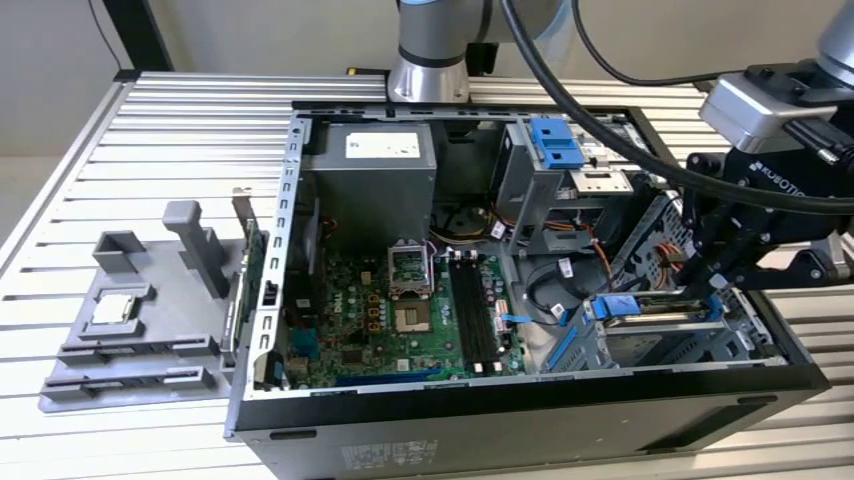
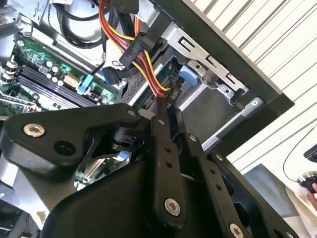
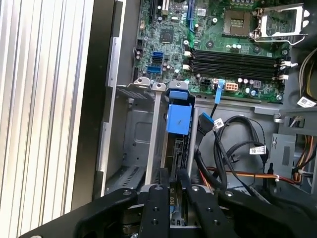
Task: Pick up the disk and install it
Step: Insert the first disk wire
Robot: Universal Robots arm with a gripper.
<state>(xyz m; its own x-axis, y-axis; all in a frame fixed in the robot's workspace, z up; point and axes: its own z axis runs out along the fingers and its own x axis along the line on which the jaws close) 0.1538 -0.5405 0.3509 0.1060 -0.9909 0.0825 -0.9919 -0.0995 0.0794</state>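
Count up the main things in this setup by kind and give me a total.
open computer case: 1
grey holder tray: 1
square silver chip: 1
blue latch piece: 2
disk: 1
gripper: 1
Total: 7
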